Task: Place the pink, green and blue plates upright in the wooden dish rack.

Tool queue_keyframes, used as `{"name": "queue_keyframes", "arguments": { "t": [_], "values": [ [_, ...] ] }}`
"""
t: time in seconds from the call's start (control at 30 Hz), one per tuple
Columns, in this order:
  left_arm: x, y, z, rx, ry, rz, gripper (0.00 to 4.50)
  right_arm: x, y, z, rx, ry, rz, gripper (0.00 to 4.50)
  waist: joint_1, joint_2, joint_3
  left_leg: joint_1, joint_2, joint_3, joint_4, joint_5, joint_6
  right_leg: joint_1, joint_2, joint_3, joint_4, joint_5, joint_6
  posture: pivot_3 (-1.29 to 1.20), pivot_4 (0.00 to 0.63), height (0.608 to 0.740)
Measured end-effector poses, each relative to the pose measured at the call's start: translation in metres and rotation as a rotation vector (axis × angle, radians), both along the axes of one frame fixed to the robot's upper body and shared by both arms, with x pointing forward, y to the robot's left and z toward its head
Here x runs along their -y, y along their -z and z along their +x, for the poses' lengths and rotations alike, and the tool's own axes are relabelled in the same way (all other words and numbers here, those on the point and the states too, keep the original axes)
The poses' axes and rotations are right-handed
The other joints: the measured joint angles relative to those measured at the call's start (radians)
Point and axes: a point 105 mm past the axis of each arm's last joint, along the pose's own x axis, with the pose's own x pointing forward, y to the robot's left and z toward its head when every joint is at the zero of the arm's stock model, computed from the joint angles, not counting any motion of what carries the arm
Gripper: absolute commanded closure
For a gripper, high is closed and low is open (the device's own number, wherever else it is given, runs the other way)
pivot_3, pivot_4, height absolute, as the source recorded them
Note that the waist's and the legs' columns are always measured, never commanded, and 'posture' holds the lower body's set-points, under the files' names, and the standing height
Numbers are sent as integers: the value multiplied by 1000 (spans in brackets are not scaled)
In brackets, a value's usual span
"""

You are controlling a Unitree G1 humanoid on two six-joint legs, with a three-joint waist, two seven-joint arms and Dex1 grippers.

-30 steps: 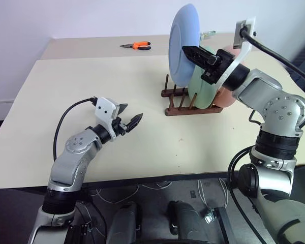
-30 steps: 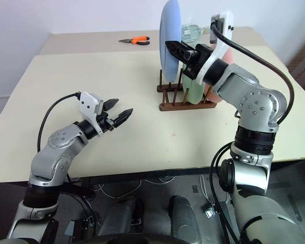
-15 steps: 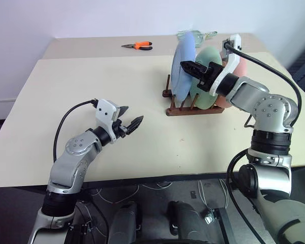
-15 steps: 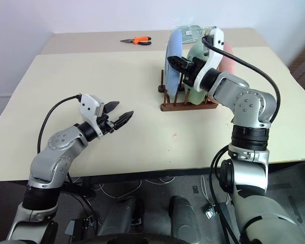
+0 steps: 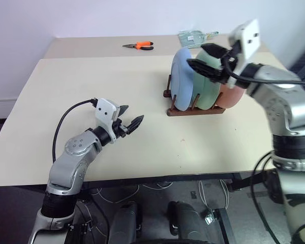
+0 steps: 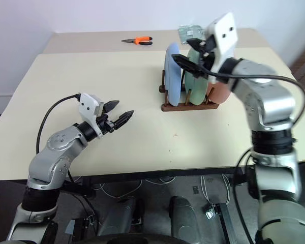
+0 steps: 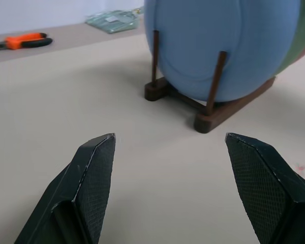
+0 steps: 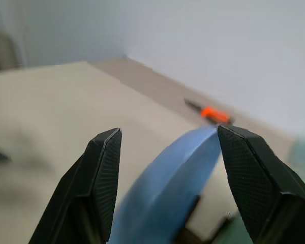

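Blue plate [image 5: 182, 80]: it is standing upright at the left end of the wooden dish rack [image 5: 194, 109], leaning between the pegs, with the green plate [image 5: 207, 84] just right of it and the pink plate [image 5: 234, 94] at the far end. You are looking at all three plates seated in the rack.
Bench [image 5: 91, 81]: it is carrying the rack toward its far right side, with orange-handled pliers [image 5: 138, 46] and a clear packet [image 5: 195, 37] lying well apart near the back edge.
Right pincer [image 5: 207, 57]: its jaws are standing wide and holding nothing, hovering just above the top rims of the blue and green plates.
Left pincer [image 5: 130, 119]: its jaws are spread wide and empty, hanging over bare bench well apart from the rack.
Risk, plates: if you are drawing the right arm away low, a finger could be clipping the blue rim and tipping the plate forward out of its slot. Lift clear first.
Risk, rack: the rack looks light, so a sideways nudge could be sliding it or toppling all three plates together.
Risk, cable: the right wrist cable is swinging near the plates and could be snagging a rim.
Writing: you are seeing no readable brand, label or text anywhere.
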Motion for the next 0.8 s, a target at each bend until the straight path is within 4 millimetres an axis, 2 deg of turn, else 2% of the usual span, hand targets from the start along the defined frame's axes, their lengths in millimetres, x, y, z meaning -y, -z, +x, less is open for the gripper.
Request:
{"name": "queue_keyframes", "arguments": {
  "t": [0.07, 0.1, 0.13, 0.17, 0.2, 0.27, 0.33, 0.47, 0.63, 0.8],
  "values": [
    [-11, 3, 2, 1, -34, 38, 937, 21, -5, -18, -6, -27, 36, 1484, 6, 0, 0, 2, 0, 0, 0, 0, 0, 2, 0, 0, -1, 0, 0, 0, 150, 740],
    [-20, 7, 2, -6, -55, 65, 937, 35, -1, -26, -31, -32, 45, 1484, 9, 0, 0, 3, 1, 0, 0, 0, 1, 4, -1, 0, -2, 0, 0, 0, 150, 740],
    [-29, 15, 1, -21, -74, 106, 937, 52, 11, -35, -73, -16, 35, 1484, 14, -1, 0, 5, 2, -1, 0, -1, 1, 7, -1, -1, -3, 0, 0, 0, 150, 740],
    [-37, 21, 0, -38, -91, 133, 937, 60, 24, -38, -117, -4, 27, 1484, 13, -1, 0, 7, 2, -2, -1, -1, 1, 9, -1, -1, -5, 0, -1, 0, 150, 740],
    [-44, 30, 0, -61, -104, 166, 937, 73, 46, -43, -187, 28, 1, 1484, 14, 0, -1, 7, 2, -1, -1, -1, 1, 9, -2, -1, -6, 0, -1, 0, 150, 740],
    [-50, 42, -1, -87, -108, 198, 937, 93, 91, -47, -327, 104, -35, 1484, 13, 0, -1, 7, 1, -1, 0, -1, 1, 9, -4, 0, -7, -2, -4, 0, 150, 740],
    [-48, 48, -2, -95, -92, 215, 937, 106, 114, -47, -393, 162, -46, 1484, 10, 2, 0, 7, 1, 0, 0, -1, 2, 8, -5, 2, -7, -2, -5, 0, 150, 740],
    [-35, 51, -2, -90, -51, 200, 937, 117, 129, -40, -355, 242, -119, 1484, 9, 3, -1, 7, 1, 0, -1, -1, 1, 8, -5, 2, -6, -2, -5, 0, 150, 740],
    [-34, 54, -4, -98, -49, 195, 937, 117, 151, -33, -373, 257, -116, 1484, 12, 3, -1, 7, 1, 0, -1, -1, 1, 8, -5, 2, -7, -2, -5, 0, 150, 740],
    [-31, 59, -8, -113, -45, 185, 937, 119, 155, -28, -363, 269, -140, 1484, 12, 3, -1, 7, 1, 0, -1, -1, 1, 8, -5, 2, -7, -2, -5, 0, 150, 740]
  ]
}}
